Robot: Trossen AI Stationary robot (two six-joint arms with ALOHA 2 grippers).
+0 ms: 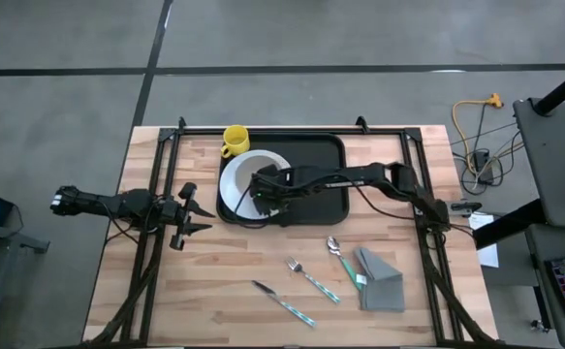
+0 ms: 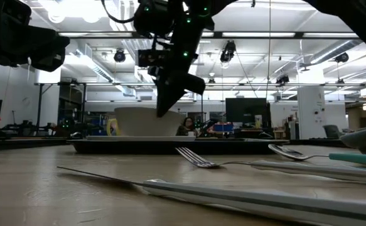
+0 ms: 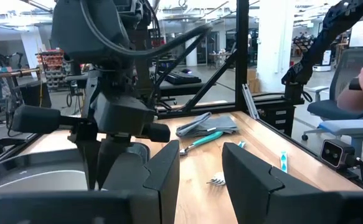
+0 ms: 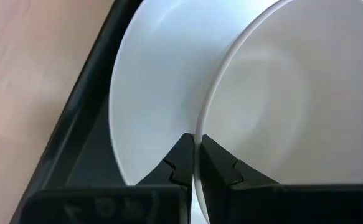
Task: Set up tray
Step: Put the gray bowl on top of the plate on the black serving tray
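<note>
The black tray (image 1: 329,155) lies at the table's far middle. A white plate (image 1: 232,184) lies on its left part, and a white bowl (image 2: 146,120) stands on the plate. My right gripper (image 1: 263,191) reaches in from the right and is shut on the bowl's rim; the right wrist view shows the gripper (image 4: 197,158) at the rim. My left gripper (image 1: 201,208) is open and empty over the bare wood, left of the tray; its fingers (image 3: 162,177) show in the left wrist view. My right gripper pinches the white bowl's rim (image 4: 201,127) between its two fingers, one finger inside the bowl and one outside. The fingers come from above, slanting down. In the low view the bowl sits upright with its base on the plate (image 2: 107,139).
A yellow mug (image 1: 235,142) stands at the tray's far left corner. A spoon (image 1: 339,255), a fork (image 1: 312,279), a knife (image 1: 282,302) and a folded grey napkin (image 1: 381,279) lie on the wood near the table's front right. The black frame rails run along both sides.
</note>
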